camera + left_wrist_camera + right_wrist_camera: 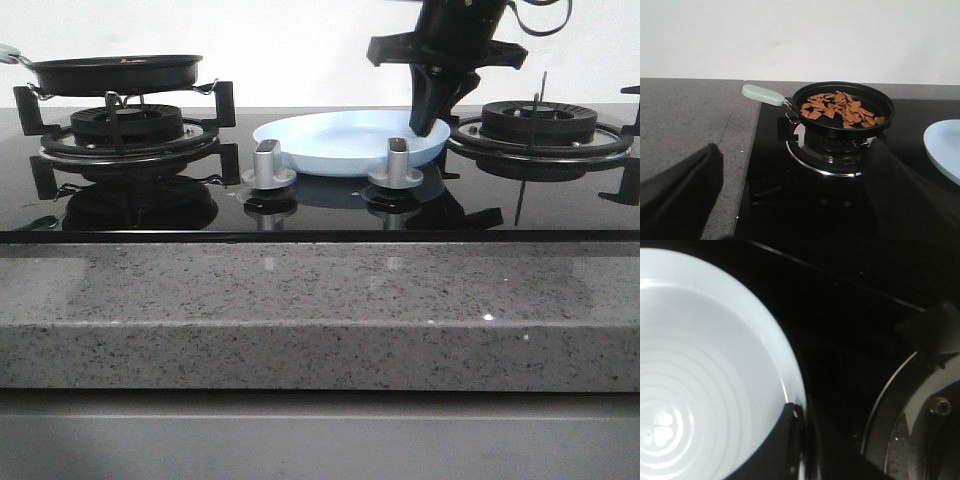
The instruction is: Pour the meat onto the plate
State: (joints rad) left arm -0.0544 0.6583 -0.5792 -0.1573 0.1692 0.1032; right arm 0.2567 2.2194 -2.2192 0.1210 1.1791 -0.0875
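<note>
While right gripper (432,125) pinches plate (330,140) rim, left gripper (790,200) wide open, empty

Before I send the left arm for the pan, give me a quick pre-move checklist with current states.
1. Meat all inside the frying pan: ok.
2. Pan seated on the left burner, pale handle free and reachable: ok.
3. Left gripper open and holding nothing: ok.
4. Right gripper clamped on the plate rim: ok; the right wrist view shows a finger on each side of the rim.
5. Plate empty and ready to receive: ok.
6. Plate lying flat on the cooktop between the burners: ok.
</note>
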